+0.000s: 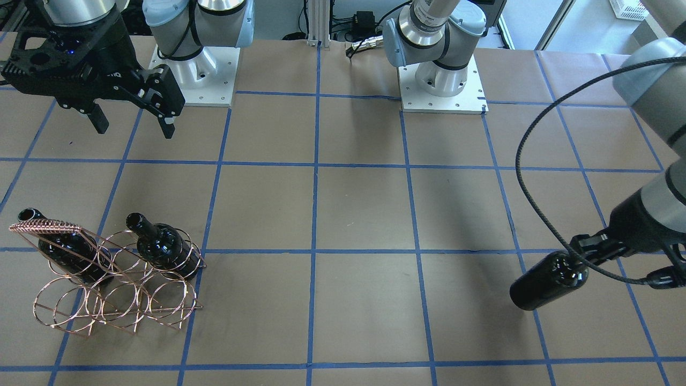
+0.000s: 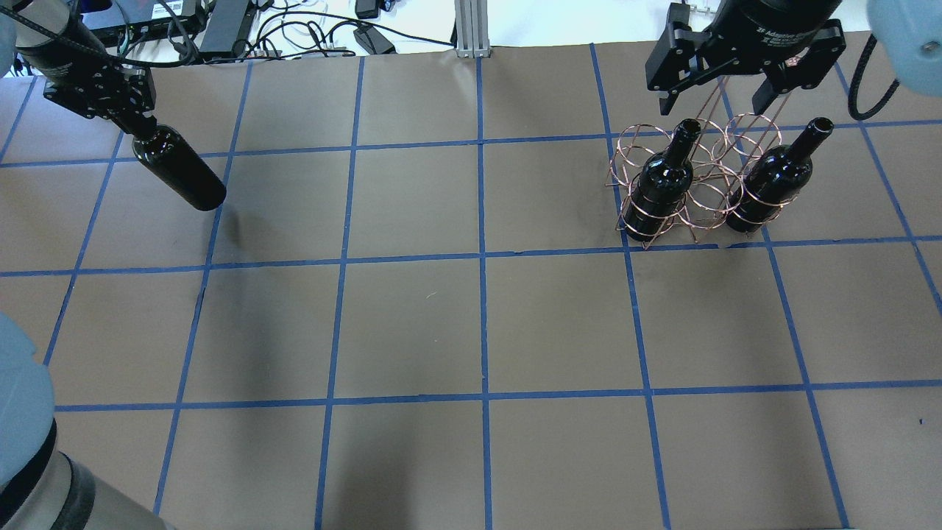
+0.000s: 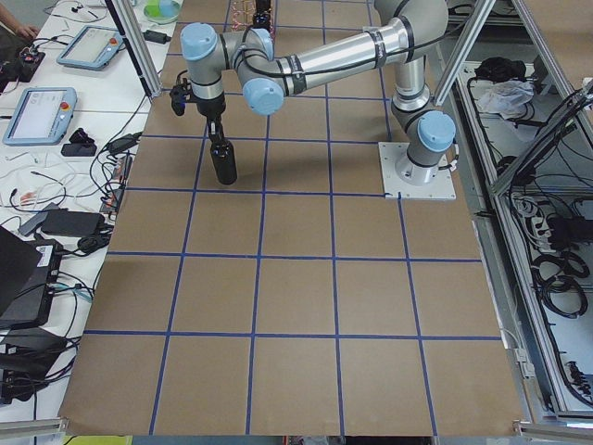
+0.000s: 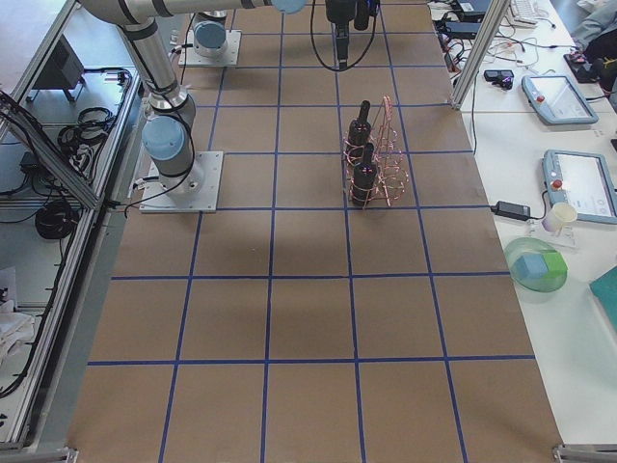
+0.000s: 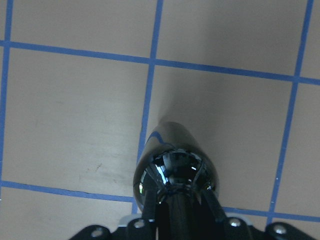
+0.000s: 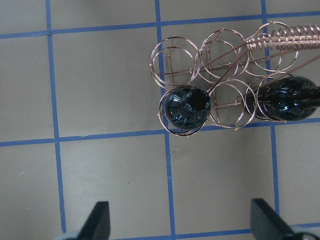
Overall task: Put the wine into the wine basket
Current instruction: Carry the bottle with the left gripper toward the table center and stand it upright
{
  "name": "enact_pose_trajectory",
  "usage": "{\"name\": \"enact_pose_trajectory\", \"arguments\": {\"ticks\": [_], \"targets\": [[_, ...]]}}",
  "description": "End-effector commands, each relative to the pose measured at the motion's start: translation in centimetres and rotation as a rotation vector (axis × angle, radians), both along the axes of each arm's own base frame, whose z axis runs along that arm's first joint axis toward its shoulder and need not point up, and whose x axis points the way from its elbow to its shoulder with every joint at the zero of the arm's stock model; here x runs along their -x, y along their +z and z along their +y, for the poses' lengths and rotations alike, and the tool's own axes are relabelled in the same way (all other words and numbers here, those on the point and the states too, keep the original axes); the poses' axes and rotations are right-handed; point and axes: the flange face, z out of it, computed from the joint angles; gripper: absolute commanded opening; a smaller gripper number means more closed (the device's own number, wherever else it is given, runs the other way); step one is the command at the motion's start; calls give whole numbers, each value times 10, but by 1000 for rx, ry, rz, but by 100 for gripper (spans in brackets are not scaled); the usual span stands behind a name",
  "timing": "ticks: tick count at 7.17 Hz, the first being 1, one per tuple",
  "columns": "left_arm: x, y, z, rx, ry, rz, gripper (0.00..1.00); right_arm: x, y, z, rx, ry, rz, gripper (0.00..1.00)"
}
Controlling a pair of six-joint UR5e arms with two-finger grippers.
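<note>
At the lower right of the front view, the left end effector (image 1: 584, 252) is clamped on the upright wine (image 1: 549, 281). Upper left, the right end effector (image 1: 135, 128) hangs with its fingers apart. The wine basket (image 1: 115, 300) sits lower left.

Brown-papered table (image 2: 412, 324) — blue tape grid (image 2: 482, 258) (square cells), white side bench (image 4: 521, 145), cables (image 2: 309, 33)

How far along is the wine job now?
Done: two bottles stand in the wine basket. In hand: the left tool grips the third bottle by its neck, far from the basket. Remaining: carrying it over and seating it in a free loop.
</note>
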Motion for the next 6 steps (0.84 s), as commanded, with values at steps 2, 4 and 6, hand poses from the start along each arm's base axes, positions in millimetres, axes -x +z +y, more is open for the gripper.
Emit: {"name": "enact_pose_trajectory", "arguments": {"ticks": [2, 4, 6], "targets": [[111, 4, 42, -24, 1, 18, 0, 1, 0, 0, 0, -1, 0, 100], [174, 5, 63, -24, -63, 17, 0, 0, 0, 0, 0, 0, 0, 100], [243, 6, 86, -27, -102, 20, 0, 0, 0, 0, 0, 0, 0, 100]]}}
